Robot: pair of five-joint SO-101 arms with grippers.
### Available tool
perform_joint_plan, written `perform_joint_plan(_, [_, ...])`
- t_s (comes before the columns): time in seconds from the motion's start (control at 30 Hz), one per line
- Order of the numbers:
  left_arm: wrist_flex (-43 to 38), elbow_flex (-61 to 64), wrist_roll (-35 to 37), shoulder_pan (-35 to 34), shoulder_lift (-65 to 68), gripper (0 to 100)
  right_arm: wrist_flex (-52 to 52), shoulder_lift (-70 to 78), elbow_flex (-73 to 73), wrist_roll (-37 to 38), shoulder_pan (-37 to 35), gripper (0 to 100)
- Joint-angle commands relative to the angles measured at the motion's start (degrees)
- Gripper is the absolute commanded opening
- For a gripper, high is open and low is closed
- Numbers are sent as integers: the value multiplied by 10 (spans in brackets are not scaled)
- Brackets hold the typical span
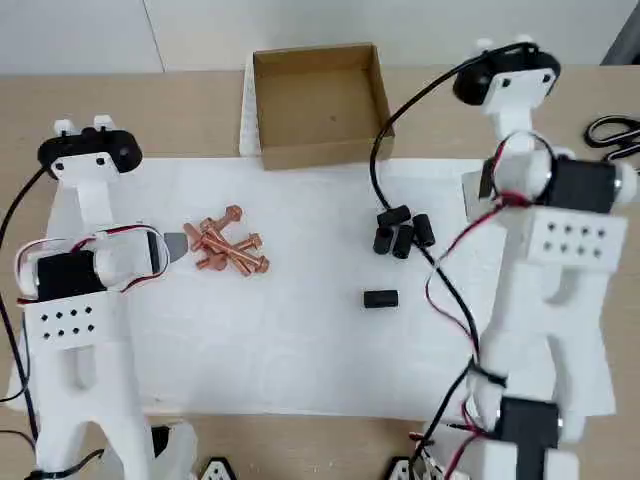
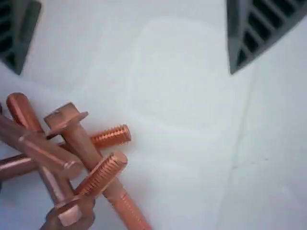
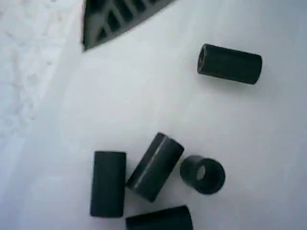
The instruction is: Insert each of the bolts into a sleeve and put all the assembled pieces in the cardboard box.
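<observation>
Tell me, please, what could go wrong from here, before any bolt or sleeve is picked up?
1. The bolts lie crossed in a heap; the open left gripper beside them may pinch two at once or scatter them.
2. The clustered sleeves touch each other and are round, so taking one may set its neighbours rolling.
3. A black cable runs close past the sleeves and might sweep them when that arm moves.

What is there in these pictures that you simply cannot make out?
1. Bolts, high view: exact count; they lie crossed in a heap and are too small.
2. Bolts, left wrist view: several are cut off by the picture's edge.
3. One sleeve, right wrist view: partly cut off by the edge.
</observation>
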Motion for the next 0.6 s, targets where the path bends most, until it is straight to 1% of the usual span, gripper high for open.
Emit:
perform_joint_plan(0.0, [6, -28, -4, 0, -1, 261, 6, 20, -19, -8, -4, 242])
perform_joint_plan(0.13, [7, -27, -4, -1, -1, 261, 0, 44, -2, -7, -19, 242])
perform_joint_plan(0.3, [7, -27, -4, 0, 0, 261, -10, 94, 5, -6, -14, 242])
perform_joint_plan(0.4, [7, -27, -4, 0, 0, 261, -29, 138, 4, -6, 5, 242])
perform_joint_plan(0.57, [4, -22, -4, 1, 0, 261, -88, 236, -13, -6, 58, 242])
